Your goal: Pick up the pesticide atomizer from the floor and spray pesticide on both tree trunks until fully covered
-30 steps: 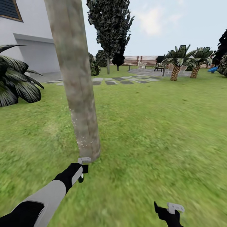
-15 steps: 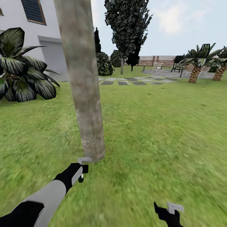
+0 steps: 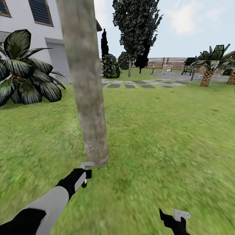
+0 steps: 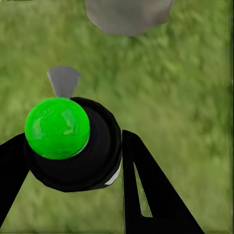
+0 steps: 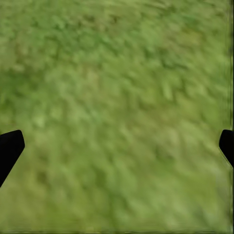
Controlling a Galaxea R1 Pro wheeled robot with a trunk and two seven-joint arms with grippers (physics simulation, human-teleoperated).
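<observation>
1. The whole head view has swung since a second ago: the house (image 3: 19,36) and the big dark-leaved plant (image 3: 24,73) have come further into the picture at far left, and the palms (image 3: 210,63) have slid toward the right edge. The arms sit in the same spot in the picture, so this is the robot turning, not the garden moving.
2. The near tree trunk (image 3: 86,81) stands upright, leaning slightly at the top toward the left, with its long axis running from the grass (image 3: 156,140) to the top of the picture. White specks (image 3: 89,147) dot only its lower part, so I judge coverage far from complete. The second tree (image 3: 135,29) stands far off near the fence (image 3: 169,62).
3. The left gripper (image 3: 85,172) is clamped around the spray bottle (image 4: 80,146), just short of the trunk's foot.
4. In the left wrist view the bottle's green cap (image 4: 57,127) faces the camera; its grey nozzle (image 4: 63,80) points at the trunk base.
5. The right gripper (image 3: 176,218) hangs spread wide and empty over grass, near right.
</observation>
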